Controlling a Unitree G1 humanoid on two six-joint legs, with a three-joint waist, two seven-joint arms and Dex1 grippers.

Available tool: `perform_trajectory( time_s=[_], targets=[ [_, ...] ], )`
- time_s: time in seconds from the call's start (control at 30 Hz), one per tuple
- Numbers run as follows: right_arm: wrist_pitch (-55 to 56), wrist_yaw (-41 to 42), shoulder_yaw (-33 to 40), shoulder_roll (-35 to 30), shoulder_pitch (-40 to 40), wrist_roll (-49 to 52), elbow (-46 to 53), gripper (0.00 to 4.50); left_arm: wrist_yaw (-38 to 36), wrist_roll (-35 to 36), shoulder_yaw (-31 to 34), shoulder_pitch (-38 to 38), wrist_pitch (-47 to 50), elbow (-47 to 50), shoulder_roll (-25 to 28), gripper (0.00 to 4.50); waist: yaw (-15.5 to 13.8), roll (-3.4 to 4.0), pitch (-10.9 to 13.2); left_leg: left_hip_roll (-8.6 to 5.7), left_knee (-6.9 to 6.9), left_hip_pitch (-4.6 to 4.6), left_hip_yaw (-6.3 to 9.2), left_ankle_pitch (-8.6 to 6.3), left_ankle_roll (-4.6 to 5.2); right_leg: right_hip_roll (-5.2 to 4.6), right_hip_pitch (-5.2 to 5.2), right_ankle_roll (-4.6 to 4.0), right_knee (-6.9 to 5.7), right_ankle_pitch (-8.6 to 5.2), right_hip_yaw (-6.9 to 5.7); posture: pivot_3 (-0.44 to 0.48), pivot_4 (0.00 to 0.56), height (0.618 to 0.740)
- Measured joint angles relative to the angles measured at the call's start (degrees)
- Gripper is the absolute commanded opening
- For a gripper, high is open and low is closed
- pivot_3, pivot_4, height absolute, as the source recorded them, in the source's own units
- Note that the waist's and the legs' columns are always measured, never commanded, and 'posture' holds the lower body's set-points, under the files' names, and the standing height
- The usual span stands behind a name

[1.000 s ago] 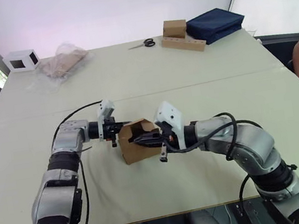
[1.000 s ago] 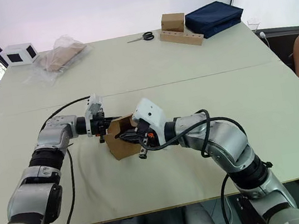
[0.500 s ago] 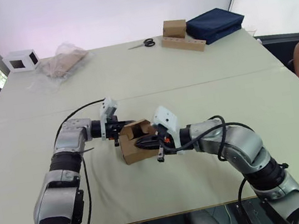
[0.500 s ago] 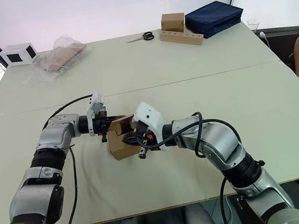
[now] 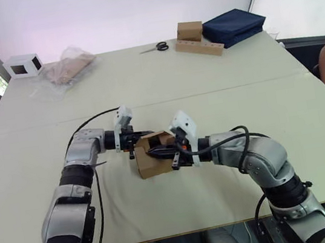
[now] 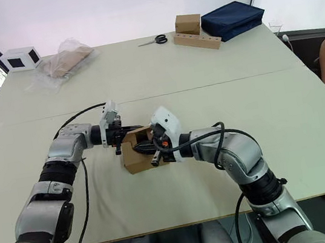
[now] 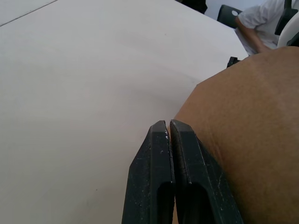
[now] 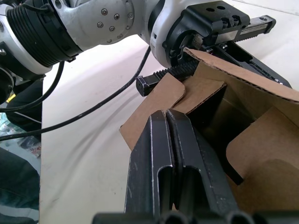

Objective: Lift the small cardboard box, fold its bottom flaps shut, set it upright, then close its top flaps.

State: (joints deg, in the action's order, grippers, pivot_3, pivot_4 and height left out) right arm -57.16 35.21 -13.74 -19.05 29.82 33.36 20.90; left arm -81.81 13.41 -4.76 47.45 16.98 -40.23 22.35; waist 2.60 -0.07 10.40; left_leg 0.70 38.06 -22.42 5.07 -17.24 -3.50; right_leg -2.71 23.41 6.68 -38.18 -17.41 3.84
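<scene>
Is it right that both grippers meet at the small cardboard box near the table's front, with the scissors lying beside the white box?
Not quite. The scissors lie beside the brown box with the strip, as the left eye view shows. Both grippers do meet at the small cardboard box.

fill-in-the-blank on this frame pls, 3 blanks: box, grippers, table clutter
1. Both grippers meet at the small cardboard box, which is the colour ____.
2. In its wrist view, the fingers of the left gripper are pressed ____.
3. At the table's far edge, the scissors lie beside a brown box that stands on a long flat cardboard ____.

Missing words: brown; together; strip
</scene>
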Motion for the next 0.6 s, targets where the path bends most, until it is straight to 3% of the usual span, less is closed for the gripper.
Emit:
perform_trajectory(
  time_s=[0.27,0.6],
  targets=[
    [0.0,0.0,-0.6,-0.2,-0.2,-0.6,-1.1,0.00,1.5,-0.5,0.0,1.3,-2.7,-4.8,0.7,0.11,0.0,0.00,0.0,0.00,0.00,0.00,0.00,0.00,0.00,0.00,0.01,0.00,-0.01,0.00,0.00,0.000,0.150,0.740],
    [0.2,0.7,-0.9,0.0,-0.6,-0.8,-2.1,0.00,2.3,-0.1,1.7,0.8,-1.6,-1.9,2.8,0.11,0.0,0.00,0.0,0.00,0.00,0.00,0.01,0.00,0.00,0.01,0.01,0.00,-0.01,0.00,0.00,0.000,0.150,0.740]
  ],
)
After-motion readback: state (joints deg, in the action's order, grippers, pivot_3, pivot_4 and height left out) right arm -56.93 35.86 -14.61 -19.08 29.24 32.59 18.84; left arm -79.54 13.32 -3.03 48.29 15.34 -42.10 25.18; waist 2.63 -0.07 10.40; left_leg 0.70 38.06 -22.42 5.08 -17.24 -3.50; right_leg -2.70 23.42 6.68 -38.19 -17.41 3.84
